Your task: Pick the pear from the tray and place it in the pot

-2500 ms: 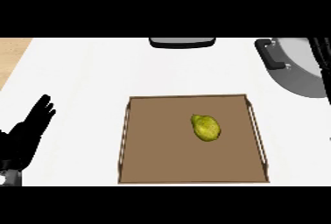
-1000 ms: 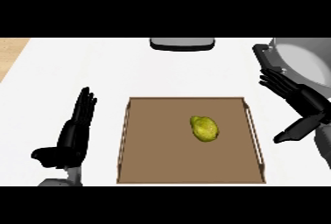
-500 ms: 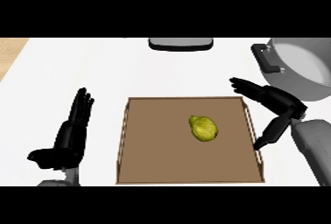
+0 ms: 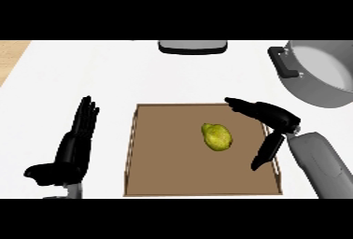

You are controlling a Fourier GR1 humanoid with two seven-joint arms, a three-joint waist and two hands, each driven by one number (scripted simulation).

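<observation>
The pear (image 4: 217,137) lies near the middle of the tray (image 4: 165,173). The right robot hand (image 4: 274,116) hangs open over the tray's right rim; the left robot hand (image 4: 73,145) rests open beside its left rim.

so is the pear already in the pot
No, the pear lies on the tray, apart from the pot.

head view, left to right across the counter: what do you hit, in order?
left hand, open beside the tray → pear on the tray → right hand, open over the tray's right edge → pot
</observation>
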